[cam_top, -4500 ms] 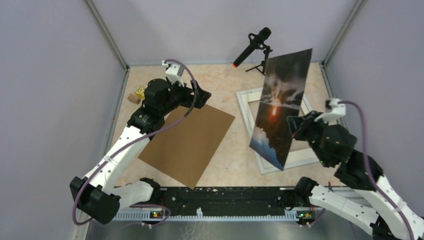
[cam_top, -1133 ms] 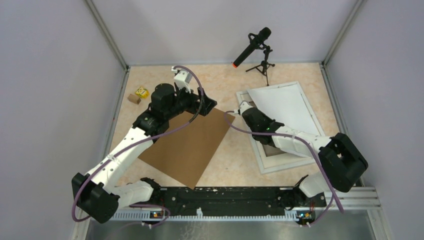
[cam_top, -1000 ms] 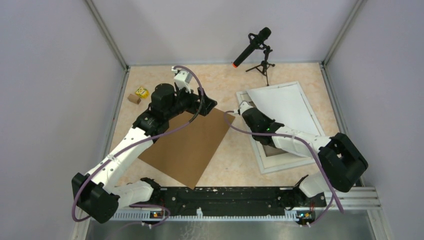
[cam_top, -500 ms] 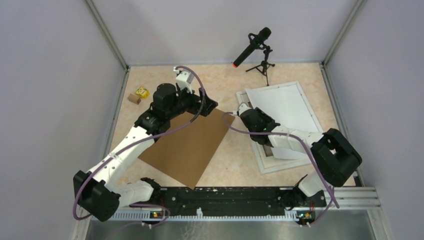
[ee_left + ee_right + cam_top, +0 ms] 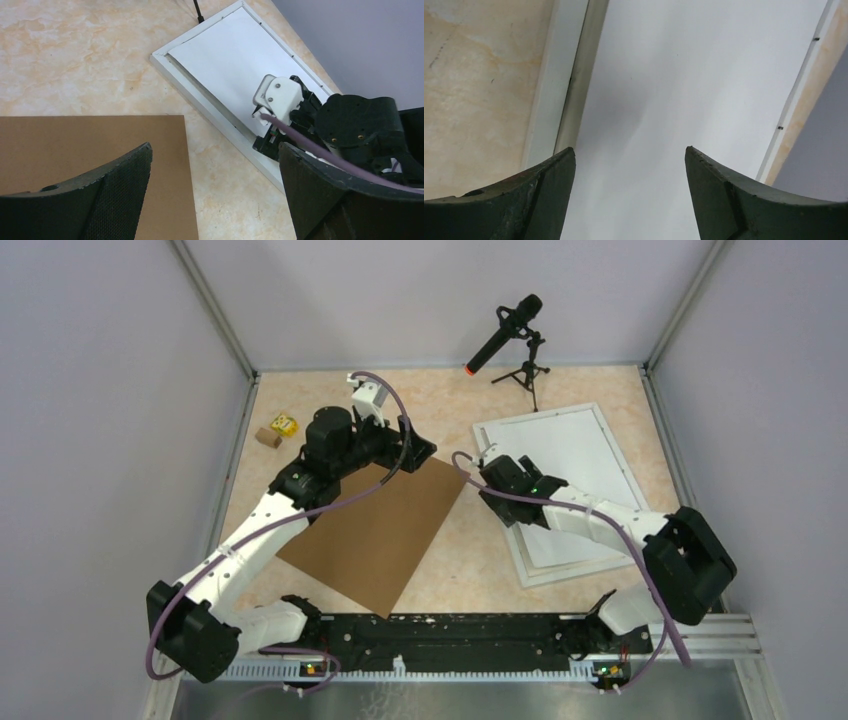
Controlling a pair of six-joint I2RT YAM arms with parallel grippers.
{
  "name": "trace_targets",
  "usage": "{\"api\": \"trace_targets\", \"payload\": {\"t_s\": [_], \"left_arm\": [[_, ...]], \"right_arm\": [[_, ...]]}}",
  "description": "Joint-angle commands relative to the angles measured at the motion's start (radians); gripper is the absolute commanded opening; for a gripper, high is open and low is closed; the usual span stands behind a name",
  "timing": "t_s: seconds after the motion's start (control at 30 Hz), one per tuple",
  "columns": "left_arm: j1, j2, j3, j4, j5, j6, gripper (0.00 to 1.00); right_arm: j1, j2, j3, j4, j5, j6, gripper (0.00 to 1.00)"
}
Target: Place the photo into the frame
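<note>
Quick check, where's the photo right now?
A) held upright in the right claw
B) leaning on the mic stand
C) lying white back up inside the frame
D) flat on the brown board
C: the photo lies flat with its plain white back facing up, inside the white moulding of the frame, and the right claw hangs open above it, holding nothing.

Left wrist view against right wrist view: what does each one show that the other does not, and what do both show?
Only the left wrist view: the brown backing board, the right arm reaching over the frame, and the open left pincer. Only the right wrist view: that the right pincer stands open and empty. Both: the photo lying white side up in the frame, on the marble table.
</note>
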Motion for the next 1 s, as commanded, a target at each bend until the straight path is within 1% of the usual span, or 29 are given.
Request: {"api": "trace_targets", "payload": {"t_s": [0.0, 0.17, 0.27, 0.33, 0.4, 0.57, 0.7, 0.77, 0.9, 0.97], "left_arm": [[-0.004, -0.002, -0.012, 0.053, 0.001, -0.007, 0.98], [-0.002, 0.0, -0.009, 0.056, 0.034, -0.015, 0.98], [-0.002, 0.011, -0.012, 0.055, 0.016, -0.013, 0.98], [-0.002, 0.02, -0.008, 0.052, 0.031, -0.015, 0.98], [-0.002, 0.017, -0.007, 0.052, 0.045, -0.02, 0.98], [-0.002, 0.029, -0.01, 0.052, 0.028, -0.012, 0.98], [-0.002, 0.04, -0.007, 0.05, 0.046, -0.014, 0.99], [-0.002, 0.045, -0.009, 0.05, 0.039, -0.012, 0.98], [-0.001, 0.072, -0.009, 0.043, 0.019, 0.003, 0.99], [-0.004, 0.088, -0.005, 0.032, -0.017, 0.021, 0.98]], "right_arm": [[0.01, -0.107, 0.025, -0.093, -0.087, 0.192, 0.79], [0.002, -0.158, -0.007, -0.07, -0.11, 0.278, 0.79], [-0.046, -0.158, -0.029, -0.039, -0.132, 0.346, 0.79], [-0.074, -0.159, -0.04, -0.015, -0.14, 0.388, 0.78], [-0.094, -0.166, -0.058, 0.028, -0.178, 0.434, 0.77], [-0.181, -0.182, -0.102, 0.112, -0.373, 0.567, 0.76], [-0.189, -0.187, -0.105, 0.144, -0.491, 0.601, 0.76], [-0.188, -0.201, -0.112, 0.168, -0.54, 0.656, 0.76], [-0.188, -0.237, -0.201, 0.347, -0.684, 0.854, 0.76], [-0.188, -0.232, -0.236, 0.456, -0.761, 0.922, 0.76]]}}
